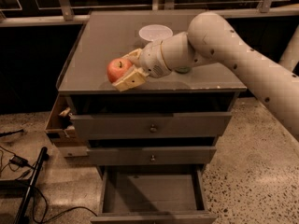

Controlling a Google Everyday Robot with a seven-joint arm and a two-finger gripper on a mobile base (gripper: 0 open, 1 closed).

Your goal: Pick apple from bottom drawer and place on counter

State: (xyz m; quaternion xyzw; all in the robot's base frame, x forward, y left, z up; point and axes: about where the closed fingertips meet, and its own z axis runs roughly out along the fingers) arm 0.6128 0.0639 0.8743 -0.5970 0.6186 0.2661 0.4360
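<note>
Hand (124,71): closed on the apple (118,69), which is clamped betw. two flat, tan fingers (129,80), one above and one below the fruit. Apple: small, round, smooth red skin w/ yellowish patch near the top; dark stem dimple noted. It is held over the front-left part of the desk (93,36), near the front edge. Contact w/ the surface cannot be told.

Wrist and arm (233,50): rounded off-white shell, matt, dotted w/ small dark marks; entry from the right, reaching across the desk.

Desk: flat, square grey top w/ thin raised rim. A round white bowl (155,32) is seen toward the rear, just behind the wrist. A small greenish shape (182,70) is noted under the forearm, mostly hidden; not identifiable.

Cabinet front: two upper drawers (149,125), grey, each w/ a small round knob, both slightly pulled out. Bottom drawer (154,190): pulled well out, shallow grey box, flat grey floor, nothing seen on it.

Surroundings: brown cardboard box (57,125) just beside the cabinet's left side. Black cables (18,162) and a dark pole on the floor at lower left. Floor (252,162): speckled, terrazzo-type. Metal rails along the dark rear wall.
</note>
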